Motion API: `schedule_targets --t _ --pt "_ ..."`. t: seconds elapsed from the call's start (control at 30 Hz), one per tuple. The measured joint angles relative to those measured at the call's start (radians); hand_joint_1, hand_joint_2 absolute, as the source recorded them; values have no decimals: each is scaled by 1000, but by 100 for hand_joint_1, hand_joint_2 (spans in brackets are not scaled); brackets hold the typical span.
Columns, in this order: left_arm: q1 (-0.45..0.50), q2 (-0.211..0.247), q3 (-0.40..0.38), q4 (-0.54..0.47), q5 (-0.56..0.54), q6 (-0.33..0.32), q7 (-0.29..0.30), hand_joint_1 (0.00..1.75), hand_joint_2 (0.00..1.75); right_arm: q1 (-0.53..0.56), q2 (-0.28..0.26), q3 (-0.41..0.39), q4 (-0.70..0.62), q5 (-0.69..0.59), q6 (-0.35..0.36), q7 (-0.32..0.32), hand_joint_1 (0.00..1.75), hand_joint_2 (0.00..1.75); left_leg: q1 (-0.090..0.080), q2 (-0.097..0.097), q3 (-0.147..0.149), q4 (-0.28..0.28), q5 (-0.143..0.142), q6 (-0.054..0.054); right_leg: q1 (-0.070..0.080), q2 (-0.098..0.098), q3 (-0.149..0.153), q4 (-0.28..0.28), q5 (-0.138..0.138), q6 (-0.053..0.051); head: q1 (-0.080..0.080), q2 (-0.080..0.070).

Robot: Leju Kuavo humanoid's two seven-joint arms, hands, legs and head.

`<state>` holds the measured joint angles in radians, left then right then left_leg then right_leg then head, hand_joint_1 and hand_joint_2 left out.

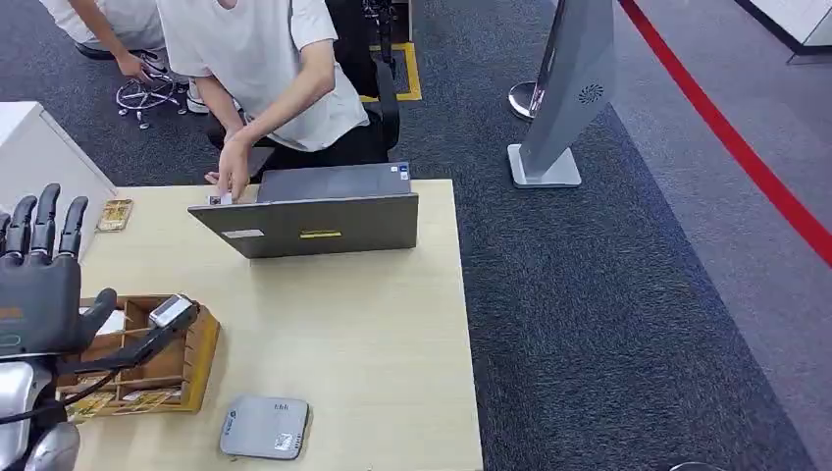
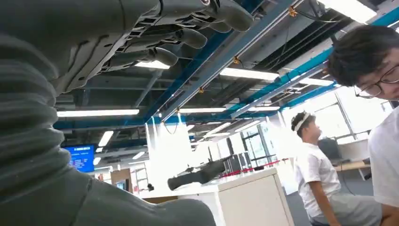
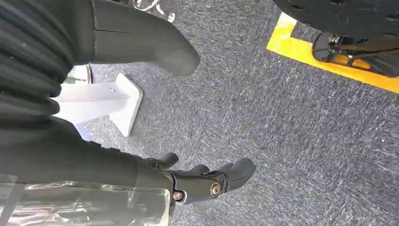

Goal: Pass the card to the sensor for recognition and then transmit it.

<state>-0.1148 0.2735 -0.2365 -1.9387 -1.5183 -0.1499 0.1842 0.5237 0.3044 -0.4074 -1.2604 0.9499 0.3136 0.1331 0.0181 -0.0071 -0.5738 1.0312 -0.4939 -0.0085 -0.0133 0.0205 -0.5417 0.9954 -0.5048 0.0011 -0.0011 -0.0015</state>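
From the head view, a light wooden table (image 1: 373, 324) carries a grey laptop (image 1: 314, 221) at its far edge, lid toward the robot. A person in a white shirt (image 1: 260, 69) leans over behind it, one hand (image 1: 231, 177) down at the laptop's far left corner. Near the front edge lies a flat grey card reader (image 1: 263, 428). To its left sits a wooden box (image 1: 201, 358) split into compartments; yellowish cards (image 1: 147, 399) lie in the front compartments and a white slip shows in a rear one. Another yellowish card (image 1: 115, 214) lies flat at the far left of the table, apart from the box. The left hand (image 1: 39, 285) is raised over the box, fingers straight and spread upward, thumb out sideways, holding nothing. A small silver wrist camera on a black arm sticks out just beside the thumb, over the box. On the carpet to the right stands a grey kiosk (image 1: 569, 98) on a white base.

The left wrist view looks up: fingers (image 2: 160, 55) stretched out against ceiling lights, the leaning person's head at the right, and a second seated person (image 2: 320, 179) further back.

The right wrist view looks down on grey carpet (image 3: 282, 117), a yellow floor marking (image 3: 324, 59) and the kiosk's white base (image 3: 108, 101). The right hand (image 3: 188, 117) hangs with fingers loosely curved apart from the thumb, holding nothing.
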Motion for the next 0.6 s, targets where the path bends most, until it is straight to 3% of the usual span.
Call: schedule_targets --t 0.23,0.4,0.6 --pt "109 -26 -3 -87 -6 20 -35 0 175 11 0 18 -23 -58 -13 44 0 175 0 1 0 0 0 0 0 0 0 0 0 0 0 0" --pt "228 -33 -29 -173 0 67 -64 0 175 25 0 41 -49 -76 -13 59 0 175 0 0 0 0 -1 0 0 0 -1 -1 -1 0 0 0" --pt "308 -34 -43 -225 39 116 -97 0 175 34 0 56 -70 -91 -16 69 0 175 0 0 1 0 -1 0 0 -1 0 0 -1 0 0 0"
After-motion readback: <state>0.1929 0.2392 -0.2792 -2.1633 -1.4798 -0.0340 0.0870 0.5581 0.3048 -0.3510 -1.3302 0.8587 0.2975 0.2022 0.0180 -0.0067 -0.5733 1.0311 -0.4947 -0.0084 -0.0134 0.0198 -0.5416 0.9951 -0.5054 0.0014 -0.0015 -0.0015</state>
